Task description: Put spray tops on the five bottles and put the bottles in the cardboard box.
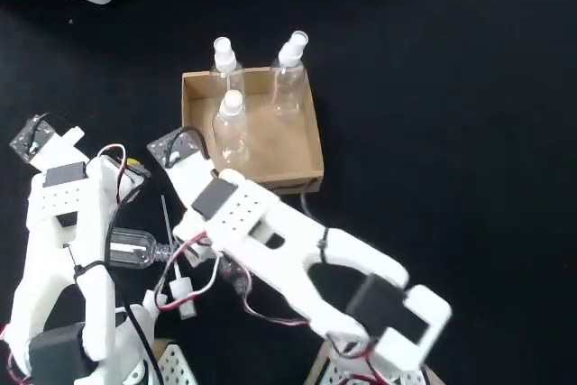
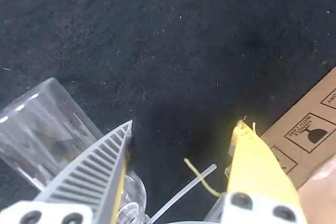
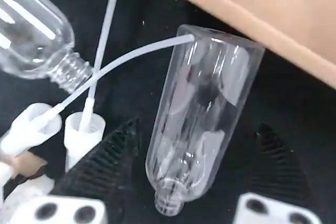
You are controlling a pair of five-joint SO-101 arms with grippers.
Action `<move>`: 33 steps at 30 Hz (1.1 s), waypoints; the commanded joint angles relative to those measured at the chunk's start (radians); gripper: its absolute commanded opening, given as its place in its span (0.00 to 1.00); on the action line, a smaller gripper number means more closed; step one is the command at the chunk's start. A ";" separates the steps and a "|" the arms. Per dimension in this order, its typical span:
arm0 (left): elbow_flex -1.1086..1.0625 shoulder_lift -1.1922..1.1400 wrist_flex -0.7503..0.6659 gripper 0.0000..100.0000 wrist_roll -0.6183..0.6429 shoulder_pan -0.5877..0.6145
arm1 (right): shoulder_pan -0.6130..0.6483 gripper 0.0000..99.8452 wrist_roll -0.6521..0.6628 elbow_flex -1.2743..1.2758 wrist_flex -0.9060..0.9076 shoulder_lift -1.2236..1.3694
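Your black worktop (image 1: 469, 132) carries the cardboard box (image 1: 279, 173) at its far middle. Three capped bottles stand upright in it: the far-left bottle (image 1: 224, 65), the far-right bottle (image 1: 289, 78) and the near bottle (image 1: 232, 132).

Your right end effector (image 3: 198, 124) sits just near of the box. Its black fingers are spread wide on either side of an uncapped clear bottle (image 3: 205, 108) that lies on the worktop. I cannot tell whether either finger touches it.

Your left end effector (image 2: 181, 124) is also spread apart and grips nothing. A second uncapped bottle (image 1: 135, 248) lies on its side, just beside its grey finger (image 2: 92, 166).

Two loose spray tops (image 3: 84, 129) (image 3: 29, 124) lie by that bottle's neck, with their dip tubes (image 3: 105, 24) stretched out across the worktop.
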State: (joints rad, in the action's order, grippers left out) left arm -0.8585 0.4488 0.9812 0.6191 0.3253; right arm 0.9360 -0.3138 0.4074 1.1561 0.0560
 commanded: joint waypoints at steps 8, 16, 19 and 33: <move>0.010 0.009 -0.012 0.27 0.005 0.010 | -0.012 0.21 -0.012 -0.081 -0.023 0.061; 0.010 0.003 -0.015 0.27 0.005 0.010 | -0.043 0.08 -0.006 -0.085 -0.020 0.053; 0.010 0.002 -0.015 0.27 0.005 0.010 | -0.044 0.05 -0.006 -0.085 -0.014 0.053; 0.010 0.000 -0.017 0.27 0.005 0.012 | -0.046 0.03 -0.012 -0.124 0.161 -0.041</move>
State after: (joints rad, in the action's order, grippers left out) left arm -0.8585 0.4457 0.9812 0.6191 0.3253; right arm 0.9221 -0.3153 0.3521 1.2405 0.1281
